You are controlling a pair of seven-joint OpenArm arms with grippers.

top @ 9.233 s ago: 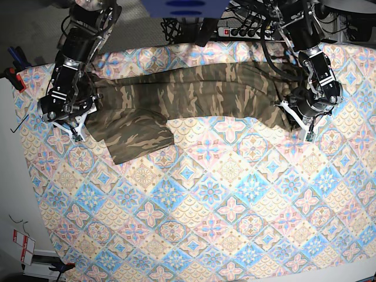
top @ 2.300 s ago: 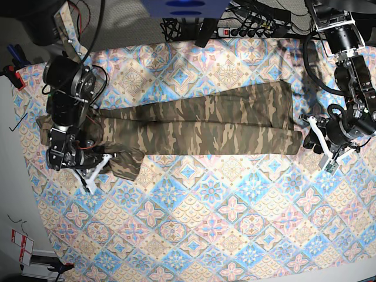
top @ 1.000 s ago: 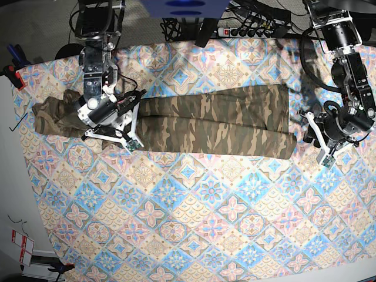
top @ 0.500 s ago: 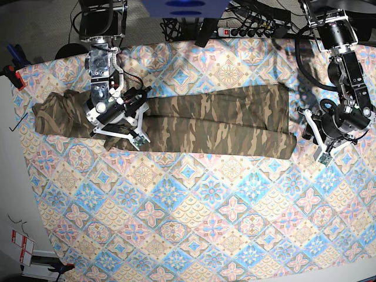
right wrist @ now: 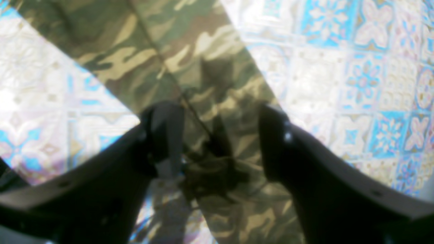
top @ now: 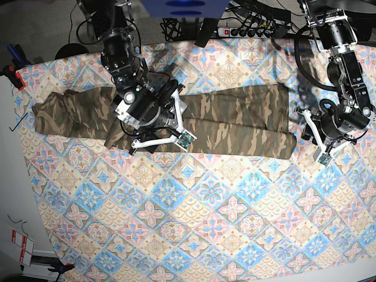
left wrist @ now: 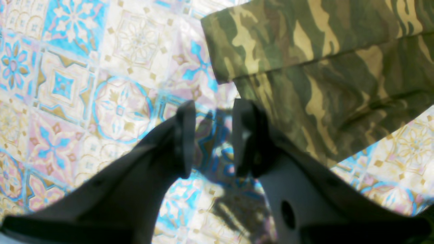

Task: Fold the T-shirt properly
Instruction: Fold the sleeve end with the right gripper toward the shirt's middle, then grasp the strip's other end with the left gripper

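Your T-shirt (top: 194, 120) lies as a long folded band across the far half of the counter (top: 235, 235), running side to side in the base view, with a bunched end reaching close to that view's left edge of the tablecloth (top: 194, 200). The band's other end stops short of the left end effector (top: 320, 141), which hovers over bare cloth just beside the shirt's squared corner. In the left wrist view its fingers (left wrist: 184, 135) stand a little apart with only patterned tablecloth in the gap (nothing is clamped), and the two stacked hems of the shirt sit just past the fingertips.

The right end effector (top: 158, 138) sits over the middle-left of the band. Its wrist view shows the jaws spread wide above the fabric, with nothing between them but the shirt surface below.

You have plenty of open room on the near half of the counter: it is all tablecloth, flat and unbroken. Beyond the far edge runs a power strip (top: 244, 30) with cables, and a red-handled tool (top: 13, 76) lies off the base view's left corner.
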